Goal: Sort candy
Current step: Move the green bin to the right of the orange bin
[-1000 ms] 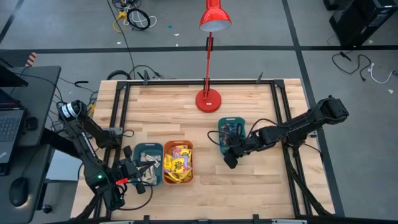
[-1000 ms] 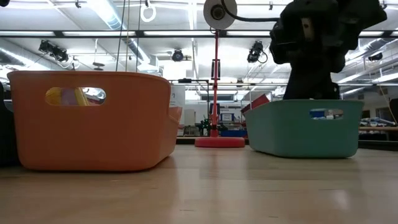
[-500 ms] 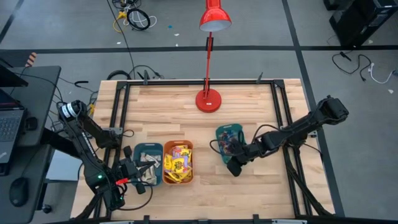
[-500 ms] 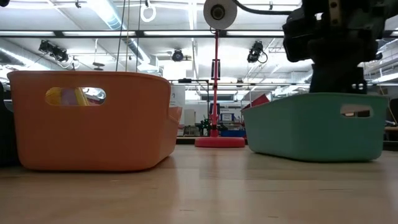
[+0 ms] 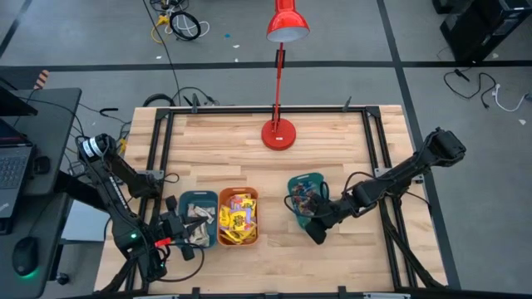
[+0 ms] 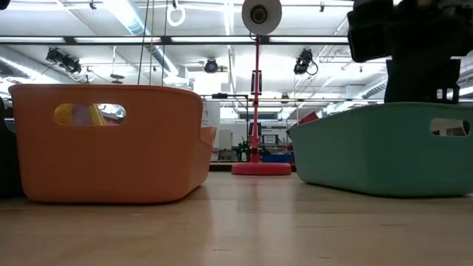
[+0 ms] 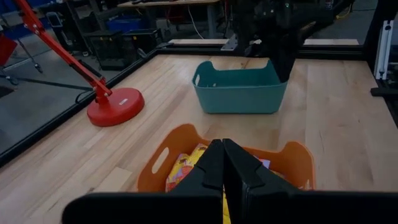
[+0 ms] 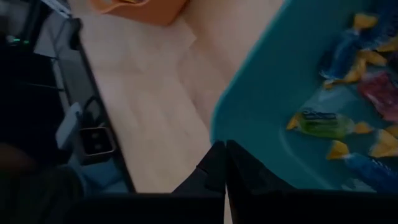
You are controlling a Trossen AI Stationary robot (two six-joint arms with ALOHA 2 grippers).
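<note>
The teal bin (image 5: 304,196) stands right of centre and holds mixed wrapped candy (image 8: 323,121) in blue, yellow, green and red. My right gripper (image 5: 313,223) is at the bin's near rim, shut on it. The orange bin (image 5: 238,218) holds yellow packets (image 5: 240,214). A dark teal bin (image 5: 198,216) beside it holds pale bars. My left gripper (image 7: 223,163) is shut and empty, hovering by the near left edge over the dark teal bin. In the low view the right gripper (image 6: 414,44) hangs over the teal bin (image 6: 384,151). My right gripper is shut on the teal bin's rim (image 8: 214,134) at its near side. It comes from above, pointing down; one finger seems to be inside the wall and one outside. The bin stands flat on the table.
A red desk lamp has its base (image 5: 278,133) at the far middle of the table. A black frame rail (image 5: 378,158) runs along the sides. Bare wood (image 5: 283,262) lies near the teal bin and between it and the orange bin.
My right gripper has moved toward the table's near edge, keeping its hold. The teal bin has slid along the table with it, away from the lamp, turning slightly. It now looms larger and farther right in the low view.
</note>
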